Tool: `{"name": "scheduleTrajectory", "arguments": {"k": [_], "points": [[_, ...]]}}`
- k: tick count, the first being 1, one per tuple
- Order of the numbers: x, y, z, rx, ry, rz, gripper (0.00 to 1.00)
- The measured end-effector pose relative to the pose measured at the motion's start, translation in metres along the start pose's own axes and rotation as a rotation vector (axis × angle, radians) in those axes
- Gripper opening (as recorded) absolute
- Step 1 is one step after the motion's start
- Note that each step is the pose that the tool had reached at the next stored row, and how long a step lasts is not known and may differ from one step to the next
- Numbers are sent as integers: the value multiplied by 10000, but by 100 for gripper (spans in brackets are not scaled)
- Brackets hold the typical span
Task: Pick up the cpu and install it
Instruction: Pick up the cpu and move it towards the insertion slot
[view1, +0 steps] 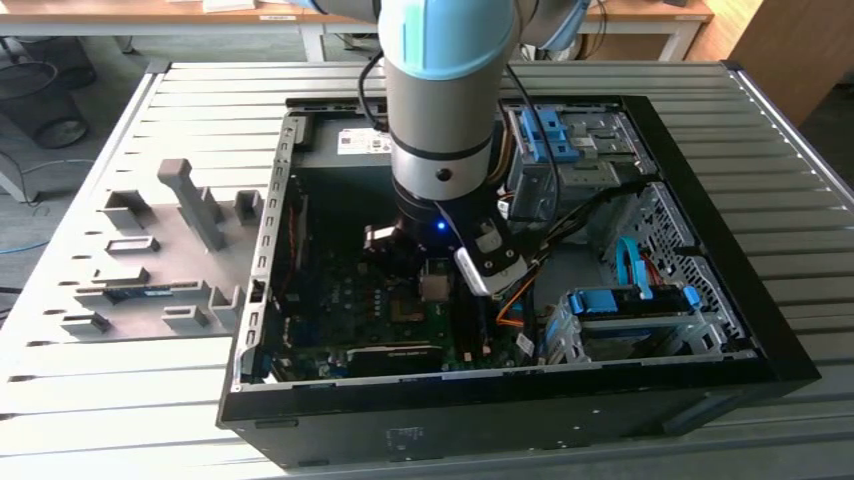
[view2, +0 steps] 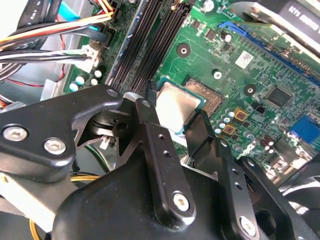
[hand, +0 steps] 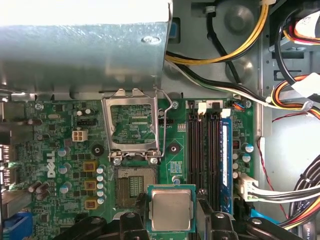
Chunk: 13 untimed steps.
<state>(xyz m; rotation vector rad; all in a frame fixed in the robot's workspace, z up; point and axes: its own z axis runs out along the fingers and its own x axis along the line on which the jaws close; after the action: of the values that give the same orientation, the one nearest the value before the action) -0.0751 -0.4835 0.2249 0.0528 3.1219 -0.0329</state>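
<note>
Gripper (view2: 176, 112) fingers clamped on cpu (hand: 171, 210) edges. First wrist view: socket frame (hand: 132, 125) hinged open, bare socket (hand: 136, 182) just beside cpu. Exterior view: arm (view1: 447, 90) partly covers motherboard (view1: 387, 305).

From here I find the fingers (view2: 155, 147) covering the cpu (view2: 176, 106) along its near edge in the second wrist view, and the cpu hiding a corner of the socket (hand: 132, 182) in the first wrist view.

The cpu (hand: 171, 209) has a dull silver-grey face with a green rim. The gripper (view2: 176, 111) is matte black. The motherboard (hand: 65, 145) is green, its memory slots (hand: 194, 150) black. The cables (hand: 220, 59) are yellow, orange, red, black and white. The arm (view1: 447, 80) is pale blue and silver-grey, the case (view1: 534, 425) black, the table (view1: 134, 400) grey and ribbed.
</note>
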Motion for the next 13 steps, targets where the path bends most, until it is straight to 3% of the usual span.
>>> {"name": "scheduleTrajectory", "arguments": {"k": [13], "points": [[1, 1, 34, 0, 0, 0, 47]]}}
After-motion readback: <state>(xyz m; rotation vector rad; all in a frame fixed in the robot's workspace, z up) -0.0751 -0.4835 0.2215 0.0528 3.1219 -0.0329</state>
